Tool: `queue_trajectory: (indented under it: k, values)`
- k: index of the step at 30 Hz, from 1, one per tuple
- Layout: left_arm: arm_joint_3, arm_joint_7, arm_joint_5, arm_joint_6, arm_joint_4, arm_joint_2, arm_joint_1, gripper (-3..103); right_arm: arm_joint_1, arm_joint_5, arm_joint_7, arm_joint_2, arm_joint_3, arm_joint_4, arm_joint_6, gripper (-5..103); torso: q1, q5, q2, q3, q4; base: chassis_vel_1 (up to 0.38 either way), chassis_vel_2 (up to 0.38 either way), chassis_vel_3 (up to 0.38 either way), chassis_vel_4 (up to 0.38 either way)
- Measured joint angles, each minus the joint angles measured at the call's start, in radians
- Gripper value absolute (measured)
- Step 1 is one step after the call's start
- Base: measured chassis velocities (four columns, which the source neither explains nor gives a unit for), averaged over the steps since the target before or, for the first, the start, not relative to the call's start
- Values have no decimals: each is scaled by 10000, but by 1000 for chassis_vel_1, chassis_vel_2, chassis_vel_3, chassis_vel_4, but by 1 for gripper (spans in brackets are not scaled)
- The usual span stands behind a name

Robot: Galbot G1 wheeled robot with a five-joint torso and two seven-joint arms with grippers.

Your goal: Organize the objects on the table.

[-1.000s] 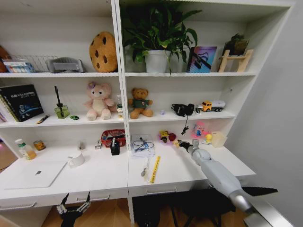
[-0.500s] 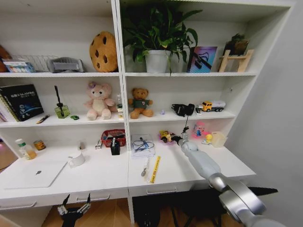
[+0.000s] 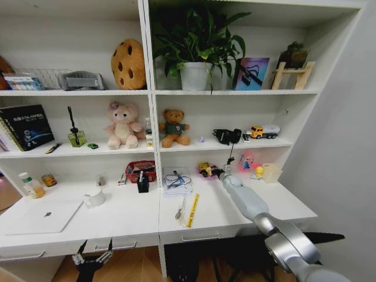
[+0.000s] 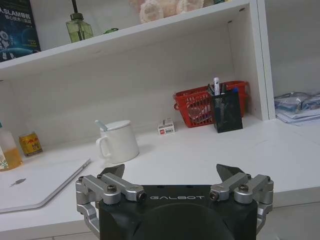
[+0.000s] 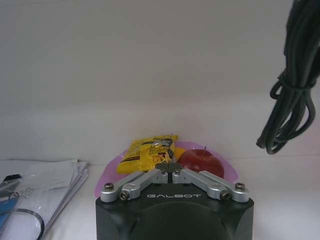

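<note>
The left gripper (image 3: 91,257) hovers above table (image 3: 123,220) height, fingers spread wide and empty; the silver laptop (image 3: 44,217) lies beyond it on the desktop, slightly to its left. Far to its right, the right gripper (image 5: 170,166), fingertips pressed together and holding a yellow packet, hovers just in front of a pink plate (image 5: 106,180) carrying a red apple (image 5: 200,161).

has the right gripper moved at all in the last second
Yes. The right gripper, fingers shut, has swung toward the robot's left, closer to the pink plate holding the red apple.
</note>
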Motion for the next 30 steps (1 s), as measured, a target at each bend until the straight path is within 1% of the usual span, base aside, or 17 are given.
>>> queue_trajectory:
  k: [8, 10, 11, 12, 15, 16, 17, 18, 19, 21, 22, 23, 24, 26, 27, 29, 30]
  values:
    - [6, -20, -38, 4, -45, -2, -43, 100, -44, -107, 104, -3, 38, -132, 35, 0, 0, -2, -1, 0, -1, 0, 0, 0, 0]
    - [6, -21, -38, 5, -65, -21, -27, 100, -53, -149, 130, 12, 54, -136, 33, -3, 0, -1, 0, 0, 0, 0, 0, 0, 0]
    - [-1, -21, -37, 5, -68, -36, -3, 100, -53, -175, 141, 29, 65, -144, 22, 2, 0, -2, -1, 0, 0, 0, 0, 0, 0]
    - [-1, -21, -37, 5, -68, -36, -3, 100, -53, -175, 141, 29, 65, -144, 22, 2, 0, -2, -1, 0, 0, 0, 0, 0, 0]
    - [-17, -19, -23, -9, -78, -87, 29, 100, -33, -241, 140, 116, 135, -180, -29, 19, 0, -3, -1, 0, 2, 0, 0, 0, 0]
    - [-17, -19, -23, -9, -78, -87, 29, 100, -33, -241, 140, 116, 135, -180, -29, 19, 0, -3, -1, 0, 2, 0, 0, 0, 0]
    - [-18, -19, -23, -12, -90, -99, 29, 100, -29, -264, 141, 132, 148, -177, -32, 29, 0, -4, 0, 0, 1, 0, 0, 0, 0]
    - [-18, -19, -23, -12, -90, -99, 29, 100, -29, -264, 141, 132, 148, -177, -32, 29, 0, -4, 0, 0, 1, 0, 0, 0, 0]
    - [-18, -16, -21, -14, -98, -110, 32, 100, -29, -279, 144, 134, 154, -152, -32, 35, 0, -1, 0, 0, 0, 0, 0, 0, 0]
    - [-19, -13, -18, -19, -98, -116, 35, 100, -31, -288, 153, 132, 164, -112, -29, 35, 0, -1, 0, 0, 0, 0, 0, 0, 0]
    - [-19, -6, -4, -31, -99, -129, 37, 100, -64, -303, 174, 106, 184, 7, -6, 45, 0, -2, -1, 0, 1, 0, 0, 0, 0]
    - [-19, -2, 2, -35, -99, -142, 39, 100, -163, -306, 189, 44, 203, 202, 11, 51, 0, -3, 0, 0, 3, 0, 0, 0, 0]
    - [-19, -2, 2, -35, -99, -142, 39, 100, -163, -306, 189, 44, 203, 202, 11, 51, 0, -3, 0, 0, 3, 0, 0, 0, 0]
    - [-28, -2, 2, -38, -123, -155, 43, 100, -532, -308, 195, -233, 228, 818, 14, 61, 0, -1, 0, 0, 2, 0, 0, 0, 0]
    - [-28, -2, 2, -38, -123, -155, 43, 100, -532, -308, 195, -233, 228, 818, 14, 61, 0, -1, 0, 0, 2, 0, 0, 0, 0]
    - [-68, -4, -17, -39, -135, -144, 16, 100, -1155, -357, 170, -711, 354, 1687, 57, 73, 0, 0, 0, 0, 1, 0, 0, 0, 0]
    - [-68, -4, -17, -39, -135, -144, 16, 100, -1155, -357, 170, -711, 354, 1687, 57, 73, 0, 0, 0, 0, 1, 0, 0, 0, 0]
